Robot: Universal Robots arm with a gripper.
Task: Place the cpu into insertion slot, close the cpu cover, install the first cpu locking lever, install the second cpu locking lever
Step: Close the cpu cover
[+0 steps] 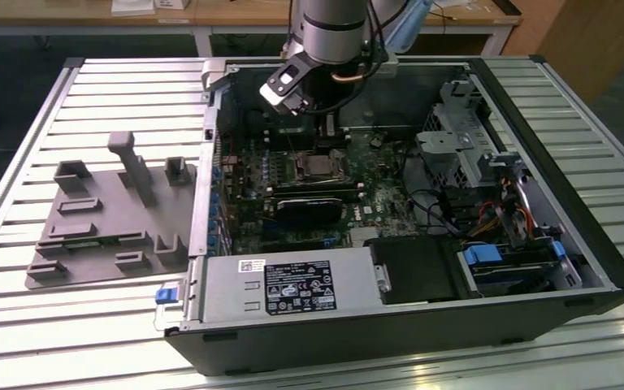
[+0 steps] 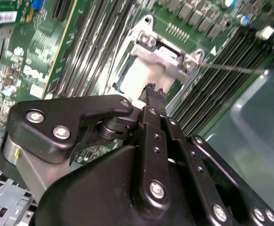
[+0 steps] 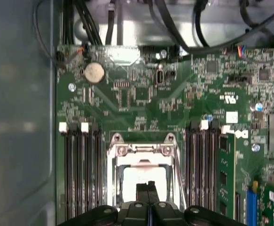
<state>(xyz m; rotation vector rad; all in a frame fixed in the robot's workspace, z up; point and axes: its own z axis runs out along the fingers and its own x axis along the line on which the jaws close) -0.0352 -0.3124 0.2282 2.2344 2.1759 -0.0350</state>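
Note:
The insertion slot (image 1: 314, 166) sits in the green board inside the open computer case. The silvery cpu cover (image 3: 141, 150) lies flat over it. Through its window shows the pale metal top of the cpu (image 3: 139, 175), also visible in the second wrist view (image 2: 136, 79). My gripper (image 1: 330, 140) hangs just above the socket, at the edge of the cover (image 2: 161, 52). Its black fingertips (image 3: 147, 187) are pressed together with nothing between them. A thin metal locking lever (image 2: 230, 68) sticks out sideways from the corner of the cover.
Long black memory slots (image 3: 80, 174) flank the socket on both sides. An upright memory module stands just in front of the socket, and the power supply (image 1: 290, 284) is nearer still. Drive bays and cables (image 1: 507, 252) fill the exterior view's right. A grey fixture (image 1: 106, 219) lies outside the case.

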